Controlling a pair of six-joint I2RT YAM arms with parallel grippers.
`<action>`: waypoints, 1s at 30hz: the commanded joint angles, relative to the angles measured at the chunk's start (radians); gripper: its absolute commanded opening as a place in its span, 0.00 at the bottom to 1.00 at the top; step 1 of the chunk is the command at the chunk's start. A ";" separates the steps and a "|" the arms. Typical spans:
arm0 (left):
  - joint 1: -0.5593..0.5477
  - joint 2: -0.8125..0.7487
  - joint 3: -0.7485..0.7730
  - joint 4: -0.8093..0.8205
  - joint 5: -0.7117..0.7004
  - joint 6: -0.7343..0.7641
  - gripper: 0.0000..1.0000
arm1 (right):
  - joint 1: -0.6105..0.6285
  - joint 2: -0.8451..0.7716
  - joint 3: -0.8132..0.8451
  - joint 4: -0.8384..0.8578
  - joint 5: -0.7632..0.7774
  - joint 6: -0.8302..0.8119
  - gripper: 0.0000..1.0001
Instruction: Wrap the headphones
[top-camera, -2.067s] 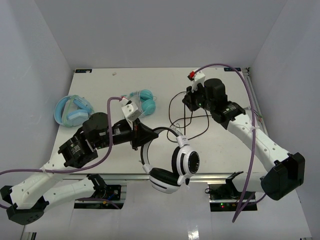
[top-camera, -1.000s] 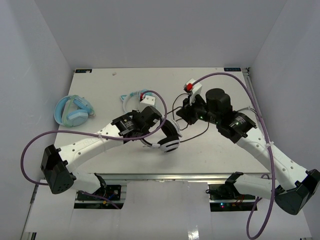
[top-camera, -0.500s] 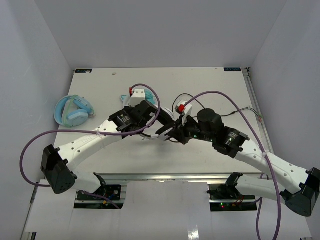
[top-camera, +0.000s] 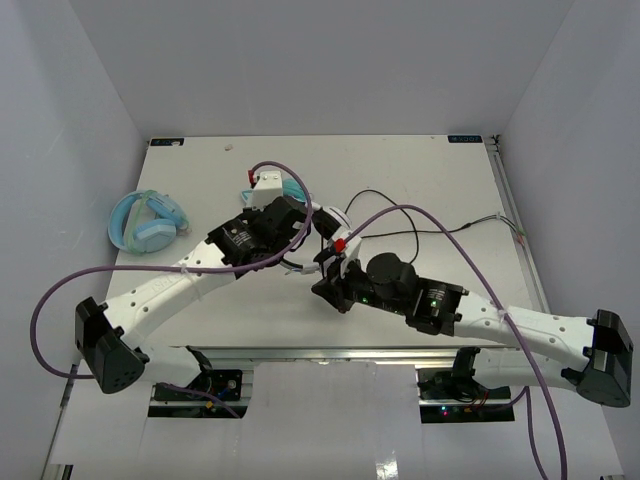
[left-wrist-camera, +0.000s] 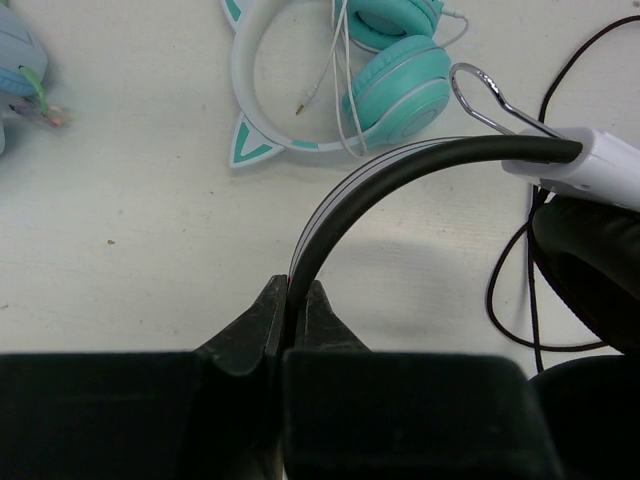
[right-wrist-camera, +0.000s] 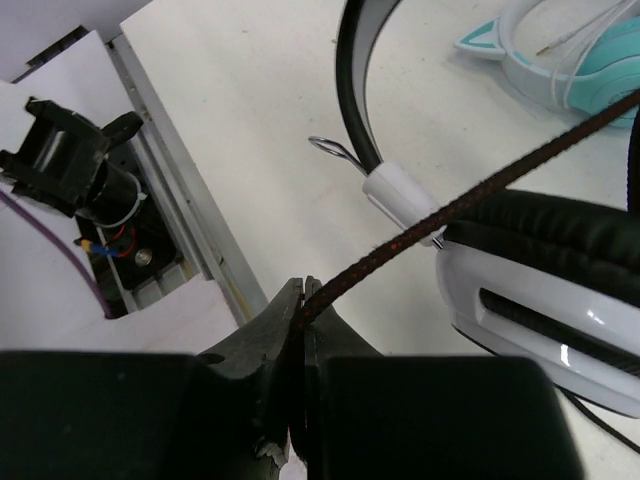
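Anchorage, we judge: left gripper (left-wrist-camera: 295, 300) pinches the thin black headband (left-wrist-camera: 400, 165) of the black-and-white over-ear headphones (right-wrist-camera: 540, 290) so right gripper (right-wrist-camera: 300, 295), clamped on their braided black cable (right-wrist-camera: 470, 195), can wind it.

The headphones (right-wrist-camera: 540, 290) have glossy plastic cups and a braided cloth cable (right-wrist-camera: 450, 205).

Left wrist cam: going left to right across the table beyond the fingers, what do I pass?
Light-blue headphones → teal cat-ear headphones → white slider of the held headphones. Their headband spans much of the view, so it is left out.
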 joint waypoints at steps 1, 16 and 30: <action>0.022 -0.102 0.069 0.082 -0.047 -0.070 0.00 | 0.071 -0.003 -0.061 0.128 0.136 0.036 0.08; 0.025 -0.393 -0.055 0.172 0.060 -0.166 0.00 | 0.285 0.119 -0.214 0.494 0.526 -0.038 0.11; 0.024 -0.498 -0.076 0.195 0.150 -0.195 0.00 | 0.301 0.203 -0.327 0.852 0.572 -0.191 0.20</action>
